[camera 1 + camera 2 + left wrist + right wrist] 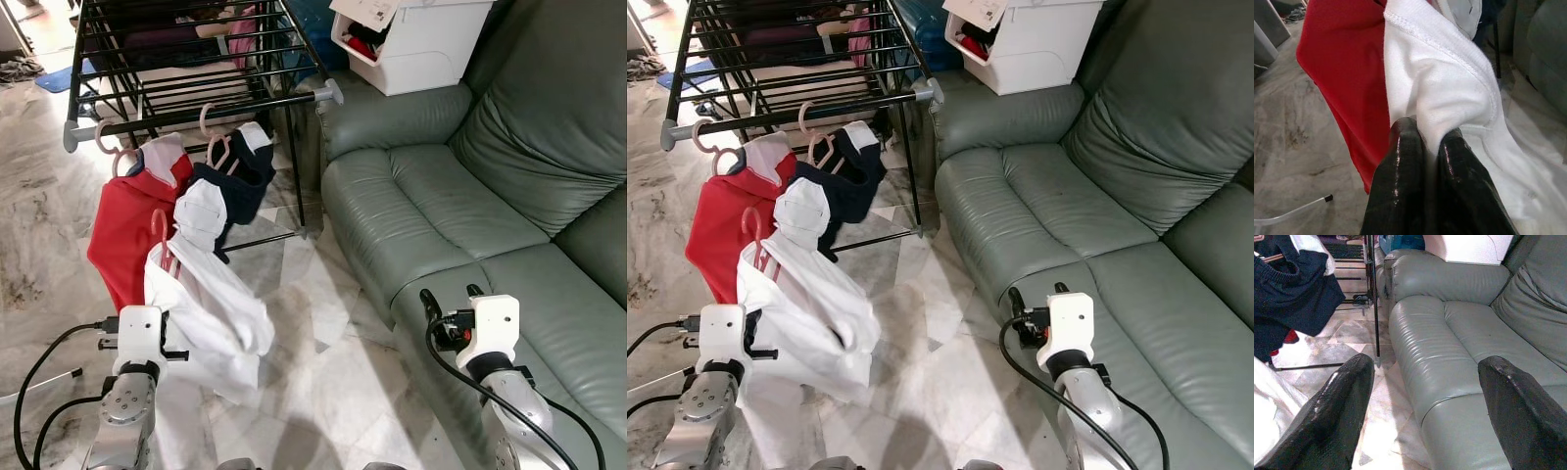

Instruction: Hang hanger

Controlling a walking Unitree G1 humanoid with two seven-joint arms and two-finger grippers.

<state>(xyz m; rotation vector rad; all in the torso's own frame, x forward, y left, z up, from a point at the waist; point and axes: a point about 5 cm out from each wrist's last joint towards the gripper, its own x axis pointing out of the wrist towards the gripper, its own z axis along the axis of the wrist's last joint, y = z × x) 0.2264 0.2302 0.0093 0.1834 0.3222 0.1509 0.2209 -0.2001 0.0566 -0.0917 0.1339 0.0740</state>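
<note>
Your left hand (1430,147) sits at the lower left of the head view, its two black fingers pinched together on a fold of the white shirt (211,294). In the left wrist view you can see the white cloth bunched right between the fingertips. That white shirt hangs on a pink hanger (160,235), whose hook stands free in the air left of centre, below the rail and not on it. The shirt drapes down from there toward the marble floor (313,323).

Your right hand (1425,396) is at the lower right of the head view, over the front edge of the green sofa (470,196), with its fingers spread apart and nothing between them.

At the upper left stands the black drying rack (186,59). Its front rail (206,111), with grey end caps, carries two more pink hangers: one with a red shirt (122,230) on the left, one with a navy shirt (235,181) just beside it. A white bin (421,49) sits on the sofa arm at the top of the frame.
</note>
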